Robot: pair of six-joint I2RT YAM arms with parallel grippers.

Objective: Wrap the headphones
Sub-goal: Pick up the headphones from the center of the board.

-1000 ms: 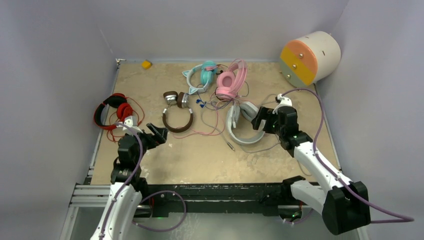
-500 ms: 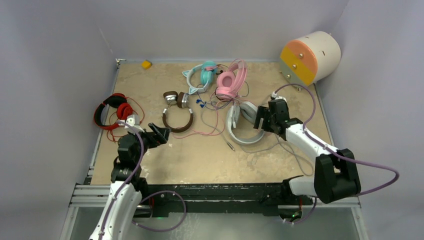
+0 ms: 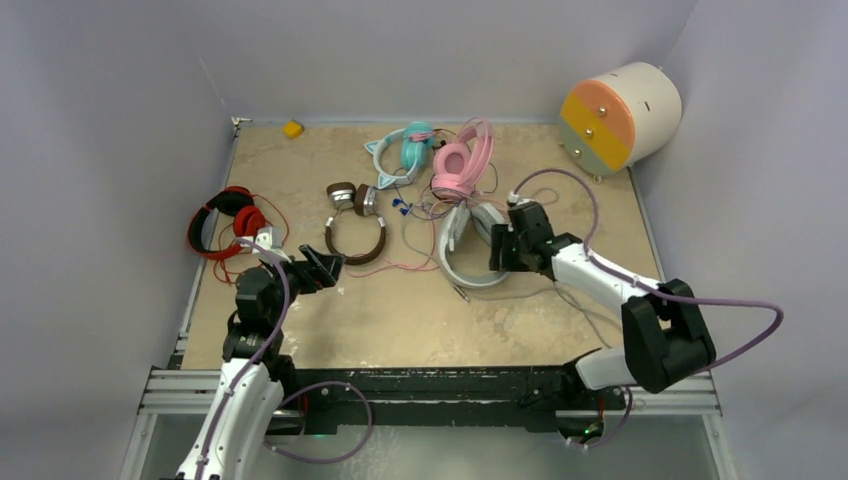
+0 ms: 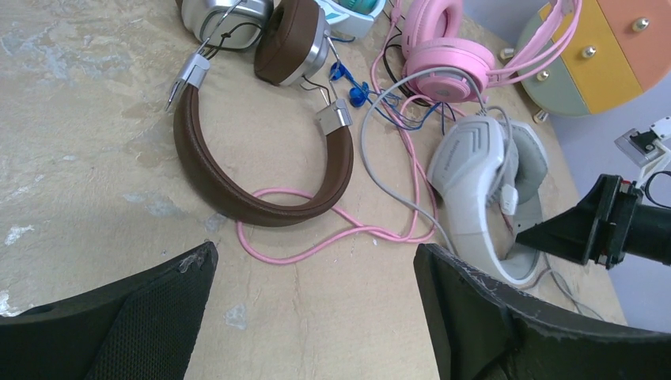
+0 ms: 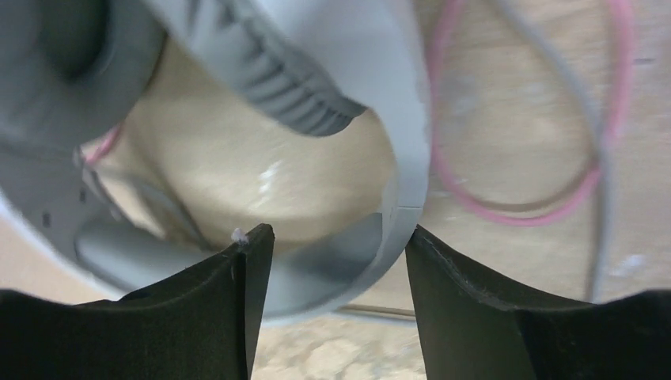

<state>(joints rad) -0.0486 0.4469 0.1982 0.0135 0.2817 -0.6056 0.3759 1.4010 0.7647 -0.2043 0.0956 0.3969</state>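
1. Nearest to me, the left claw [image 3: 325, 268] hangs over the bench [image 3: 400, 330] toward the near left corner. I read it as released: its fingers [image 4: 119, 324] stand wide apart with only bare bench between them

2. Just beyond it lies the brown pair [image 3: 355, 235], with the band flat on the bench and the silver cups toward the far edge. A pink cable [image 4: 316, 241] loops on the surface against the near side of the band

3. The right claw [image 3: 497, 247] sits low at mid-bench, right of centre, at the grey pair [image 3: 465, 250]. In the right wrist view the grey band passes between its fingers [image 5: 198, 317], close to one of them. That view is blurred, so I cannot tell whether the claw is grasping the band or only astride it

4. The red pair [image 3: 225, 222] lies by the left edge, its cable tangled around it

5. A blue cord [image 4: 356, 91] lies between the brown cups and the pink pair [image 3: 460, 160], which rests just beyond the grey pair. The teal pair [image 3: 400, 150] lies beside it, near the far edge

6. A yellow block [image 3: 292, 128] sits at the far left corner, and a drum [image 3: 620, 115] at the far right corner
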